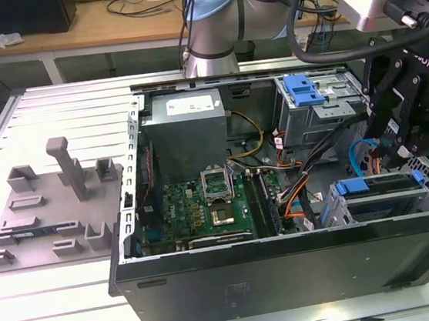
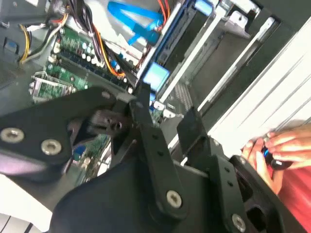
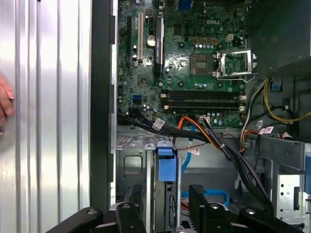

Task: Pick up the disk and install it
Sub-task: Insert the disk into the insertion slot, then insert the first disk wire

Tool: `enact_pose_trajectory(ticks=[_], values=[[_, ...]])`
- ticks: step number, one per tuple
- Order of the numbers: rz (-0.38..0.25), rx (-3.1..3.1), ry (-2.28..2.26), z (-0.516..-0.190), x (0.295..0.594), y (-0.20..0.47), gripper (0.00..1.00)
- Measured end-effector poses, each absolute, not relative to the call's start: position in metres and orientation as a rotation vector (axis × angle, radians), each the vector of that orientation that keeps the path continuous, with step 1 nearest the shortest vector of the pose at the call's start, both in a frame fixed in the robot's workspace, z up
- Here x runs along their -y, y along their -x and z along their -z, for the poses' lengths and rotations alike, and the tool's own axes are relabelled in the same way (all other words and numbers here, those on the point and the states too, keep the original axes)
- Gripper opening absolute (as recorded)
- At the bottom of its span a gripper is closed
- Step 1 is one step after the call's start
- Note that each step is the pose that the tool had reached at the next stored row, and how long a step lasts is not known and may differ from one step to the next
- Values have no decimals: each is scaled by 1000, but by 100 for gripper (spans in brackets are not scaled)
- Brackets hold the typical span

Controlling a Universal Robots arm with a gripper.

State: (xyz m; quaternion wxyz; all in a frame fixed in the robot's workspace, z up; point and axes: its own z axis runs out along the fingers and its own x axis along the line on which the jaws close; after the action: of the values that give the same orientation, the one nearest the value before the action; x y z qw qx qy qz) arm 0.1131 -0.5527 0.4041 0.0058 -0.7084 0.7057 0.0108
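Gripper part open, empty, above disk

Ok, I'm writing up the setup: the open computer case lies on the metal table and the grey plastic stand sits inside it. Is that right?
Not quite: in the exterior view the grey plastic stand sits outside the open computer case, on the metal table at the exterior view's left of it.

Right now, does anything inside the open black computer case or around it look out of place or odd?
Two things. The silver processor socket on the green motherboard has its metal cover plate flipped open and carries no cooler. A person's hand is just outside the black case wall, with the open gripper hanging over the case.
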Motion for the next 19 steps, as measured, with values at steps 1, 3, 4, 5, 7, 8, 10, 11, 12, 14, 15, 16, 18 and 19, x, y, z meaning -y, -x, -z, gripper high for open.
enact_pose_trajectory(ticks=[1,3,4,5,7,8,10,11,12,14,15,16,18,19], values=[[-34,-2209,2217,-404,553,-113,50],[-34,-2209,2217,-404,553,-113,50],[-34,-2209,2217,-404,553,-113,50],[-34,-2209,2217,-404,553,-113,50],[-34,-2209,2217,-404,553,-113,50],[-34,-2209,2217,-404,553,-113,50],[-34,-2209,2217,-404,553,-113,50],[-34,-2209,2217,-404,553,-113,50],[-34,-2209,2217,-404,553,-113,50],[-34,-2209,2217,-404,553,-113,50],[-33,-2209,2217,-404,553,-113,50],[-33,-2209,2217,-404,553,-113,50],[-33,-2209,2217,-404,553,-113,50],[-33,-2209,2217,-404,553,-113,50]])
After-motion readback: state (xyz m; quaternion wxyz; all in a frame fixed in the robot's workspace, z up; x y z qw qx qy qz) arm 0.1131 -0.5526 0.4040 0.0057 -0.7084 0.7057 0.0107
